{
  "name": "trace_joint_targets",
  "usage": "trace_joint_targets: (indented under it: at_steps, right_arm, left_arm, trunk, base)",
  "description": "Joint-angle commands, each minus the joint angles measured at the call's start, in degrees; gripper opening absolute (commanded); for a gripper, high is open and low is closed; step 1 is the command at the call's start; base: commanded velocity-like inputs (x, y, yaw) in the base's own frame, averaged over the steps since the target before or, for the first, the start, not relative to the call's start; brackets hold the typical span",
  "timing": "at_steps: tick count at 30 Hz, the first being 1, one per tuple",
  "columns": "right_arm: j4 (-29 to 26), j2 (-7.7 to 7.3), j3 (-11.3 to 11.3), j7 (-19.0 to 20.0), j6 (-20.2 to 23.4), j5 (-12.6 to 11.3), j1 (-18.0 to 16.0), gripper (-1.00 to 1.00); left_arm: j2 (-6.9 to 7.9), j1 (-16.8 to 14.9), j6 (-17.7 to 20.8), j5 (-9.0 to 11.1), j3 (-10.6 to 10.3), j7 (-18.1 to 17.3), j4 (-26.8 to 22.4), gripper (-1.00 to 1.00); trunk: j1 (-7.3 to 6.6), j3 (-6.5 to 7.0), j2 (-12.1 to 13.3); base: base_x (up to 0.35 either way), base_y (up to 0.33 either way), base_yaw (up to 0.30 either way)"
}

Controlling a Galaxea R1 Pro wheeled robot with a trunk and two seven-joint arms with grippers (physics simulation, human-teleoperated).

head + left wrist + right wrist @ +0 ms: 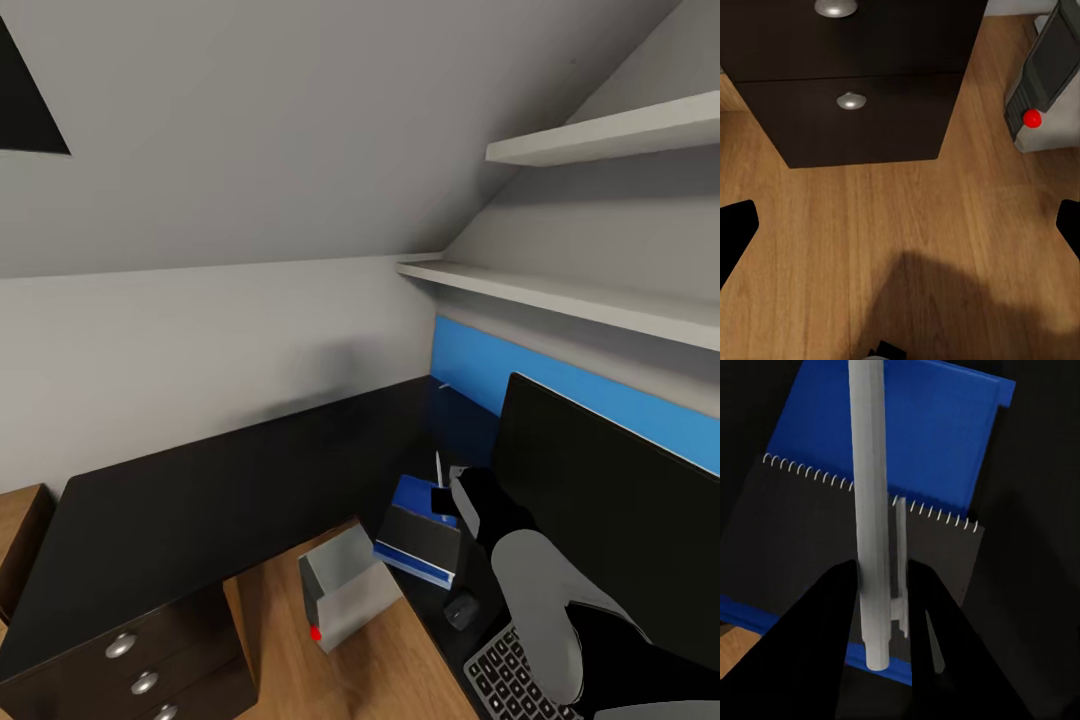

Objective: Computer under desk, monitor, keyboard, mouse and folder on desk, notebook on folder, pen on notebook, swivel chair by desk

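Note:
My right gripper (881,604) is shut on the white pen (868,510) and holds it just above the dark grey notebook (802,536). The notebook lies on the blue folder (922,427). In the head view the pen (438,468) sticks up from the right gripper (444,499) over the notebook (420,537) and folder (417,492), which rest on the black desk (200,500). Toward me lie the mouse (462,610) and the keyboard (508,675), in front of the monitor (610,500). The computer (348,590) stands below the desk. My left gripper (900,225) hangs open over the floor. The swivel chair is out of view.
The black drawer unit (855,90) stands beside the computer (1046,75) on the wooden floor (907,247). Two white shelves (560,292) jut from the wall above the monitor. A blue back panel (490,365) runs behind the desk. A wooden chest (20,530) sits at the far left.

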Motion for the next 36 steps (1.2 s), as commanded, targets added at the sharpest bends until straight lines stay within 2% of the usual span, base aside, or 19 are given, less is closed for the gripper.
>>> trace_joint_targets:
  at_steps: [1,13,36]
  right_arm:
    - [0.10,0.08,-0.43,0.12,0.32,0.53,-0.05,-1.00]
    - [1.06,0.29,-0.36,0.15,0.52,0.52,-0.05,-1.00]
    - [3.62,0.46,0.37,1.36,-0.14,0.60,-0.05,-1.00]
  left_arm:
    - [-0.04,0.03,-0.01,-0.31,0.24,0.08,-0.12,1.00]
    - [0.00,0.03,0.01,-0.31,0.28,0.08,-0.12,1.00]
    - [0.00,0.03,-0.08,-0.25,0.31,0.08,-0.12,1.00]
  trunk:
    - [0.02,-0.08,-0.07]
    - [0.02,-0.08,-0.07]
    - [0.02,-0.08,-0.07]
  base:
    - [-0.023,0.000,0.000]
    - [-0.184,0.000,0.000]
    - [-0.047,0.035,0.000]
